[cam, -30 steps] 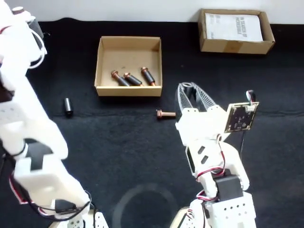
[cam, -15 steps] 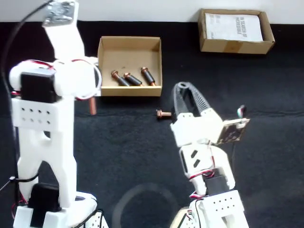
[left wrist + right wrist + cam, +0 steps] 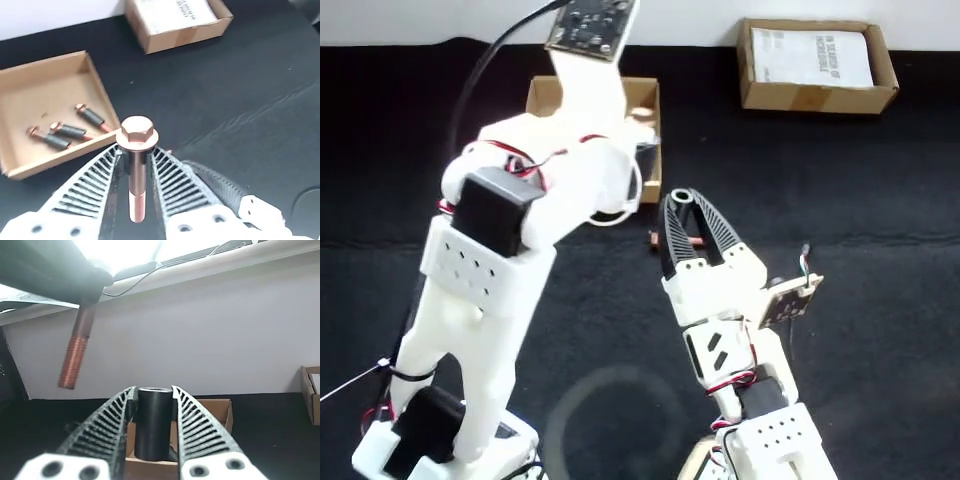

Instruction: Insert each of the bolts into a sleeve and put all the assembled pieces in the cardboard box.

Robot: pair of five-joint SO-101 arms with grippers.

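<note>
We see a bolt (image 3: 136, 170) of shiny copper-toned metal, threaded at the tip, and a smooth matt black sleeve (image 3: 154, 425). The box (image 3: 35, 95) is plain matt cardboard, the fingers (image 3: 85, 192) ribbed dark plastic, the table (image 3: 880, 180) covered in matt black cloth.

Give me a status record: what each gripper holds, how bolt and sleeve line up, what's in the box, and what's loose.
left gripper: shut on a copper bolt, threaded end down
right gripper: shut on a black sleeve, upright, open end up
alignment: bolt hangs above and to one side of the sleeve, not inserted
cardboard box: three assembled pieces lying inside
loose bolt: on the table, partly behind the right gripper's fingers
second box: holds a paper sheet, far side of the table
</note>
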